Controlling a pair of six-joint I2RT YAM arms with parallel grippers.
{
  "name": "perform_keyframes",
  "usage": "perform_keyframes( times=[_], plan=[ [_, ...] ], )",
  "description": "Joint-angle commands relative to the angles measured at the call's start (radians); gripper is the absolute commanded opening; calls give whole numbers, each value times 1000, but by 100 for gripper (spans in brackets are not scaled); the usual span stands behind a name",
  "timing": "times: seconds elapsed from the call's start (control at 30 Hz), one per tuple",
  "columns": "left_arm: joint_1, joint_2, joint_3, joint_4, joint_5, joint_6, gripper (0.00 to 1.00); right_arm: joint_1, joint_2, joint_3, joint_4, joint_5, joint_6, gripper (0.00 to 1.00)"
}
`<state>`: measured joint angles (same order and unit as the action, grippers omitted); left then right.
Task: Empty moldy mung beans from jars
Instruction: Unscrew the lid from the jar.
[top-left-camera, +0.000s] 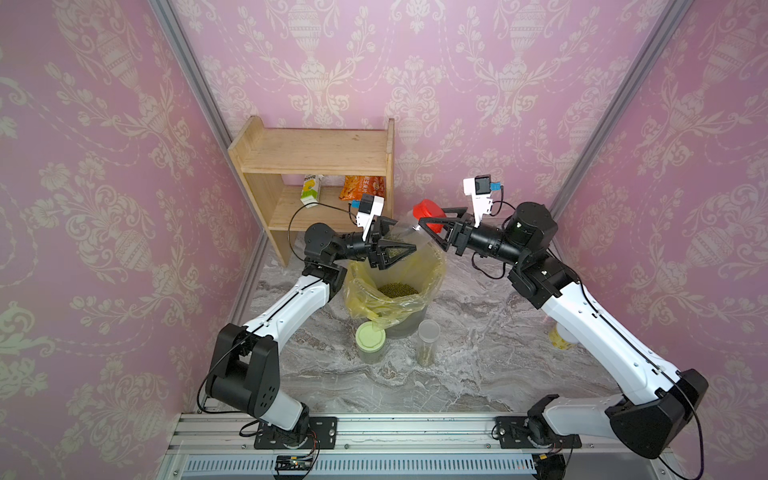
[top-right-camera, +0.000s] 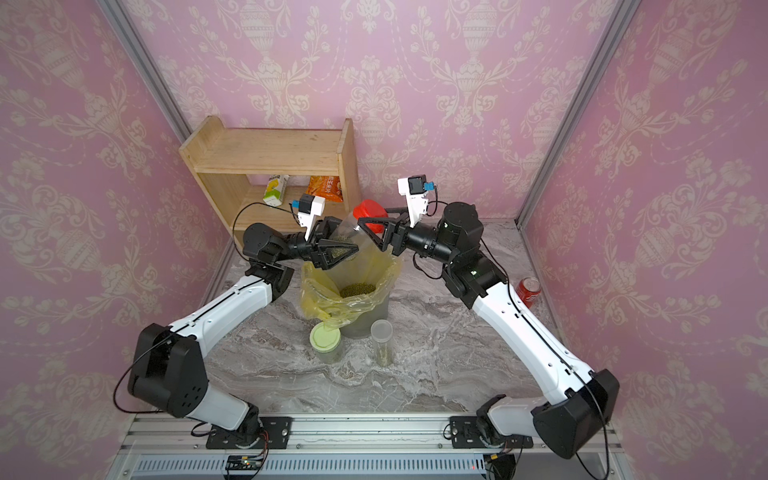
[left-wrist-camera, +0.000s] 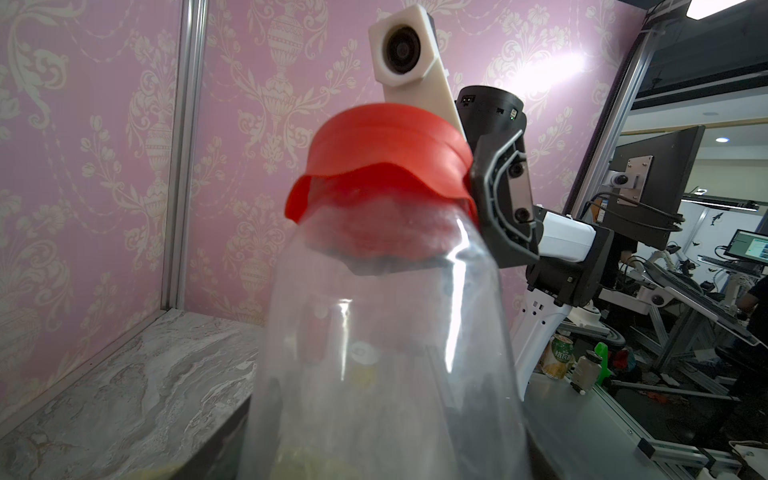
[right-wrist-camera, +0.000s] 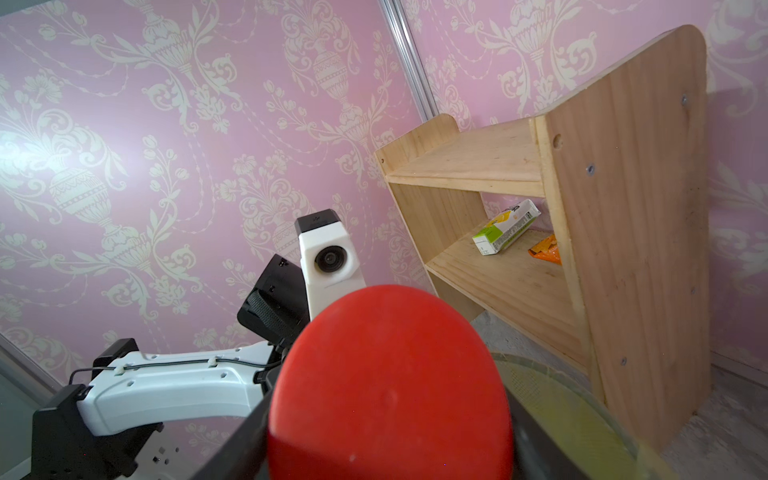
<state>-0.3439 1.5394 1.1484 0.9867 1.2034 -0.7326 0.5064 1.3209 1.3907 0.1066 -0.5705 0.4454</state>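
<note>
A clear jar (top-left-camera: 409, 230) (top-right-camera: 349, 232) (left-wrist-camera: 382, 332) with a red lid (top-left-camera: 428, 210) (top-right-camera: 370, 210) (left-wrist-camera: 386, 141) (right-wrist-camera: 390, 382) hangs tilted above the bin. My left gripper (top-left-camera: 392, 239) (top-right-camera: 336, 240) is shut on the jar's body. My right gripper (top-left-camera: 430, 217) (top-right-camera: 372, 217) (right-wrist-camera: 390, 415) is shut on the lid. Some mung beans (top-left-camera: 392, 251) lie in the jar's low end, and more mung beans (top-left-camera: 397, 290) (top-right-camera: 358, 289) fill the bin's bottom. A squat pale-green jar (top-left-camera: 370, 337) (top-right-camera: 326, 338) and a tall narrow jar (top-left-camera: 428, 343) (top-right-camera: 382, 340) stand lidded in front of the bin.
The grey bin (top-left-camera: 409, 326) is lined with a yellow bag (top-left-camera: 365, 291). Behind it stands a wooden shelf (top-left-camera: 316, 166) holding a carton (top-left-camera: 311, 191) and a snack bag (top-left-camera: 363, 189). A yellow tin (top-left-camera: 561, 336) and a red soda can (top-right-camera: 528, 289) stand by the right arm.
</note>
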Motion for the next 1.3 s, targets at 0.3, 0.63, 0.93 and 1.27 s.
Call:
perform_keyframes(
  times=[0.3, 0.63, 0.93, 1.27],
  plan=[
    [7, 11, 48, -119, -26, -28, 27, 12, 7, 61, -94, -182, -158, 61],
    [8, -51, 55, -364, -111, 139, 25, -20, 19, 76, -108, -177, -157, 70],
    [-8, -54, 33, -317, -121, 129, 25, -22, 44, 84, -110, -124, -122, 100],
    [-8, -117, 8, -433, -216, 267, 25, -27, 34, 73, -102, -9, -13, 100]
  ],
)
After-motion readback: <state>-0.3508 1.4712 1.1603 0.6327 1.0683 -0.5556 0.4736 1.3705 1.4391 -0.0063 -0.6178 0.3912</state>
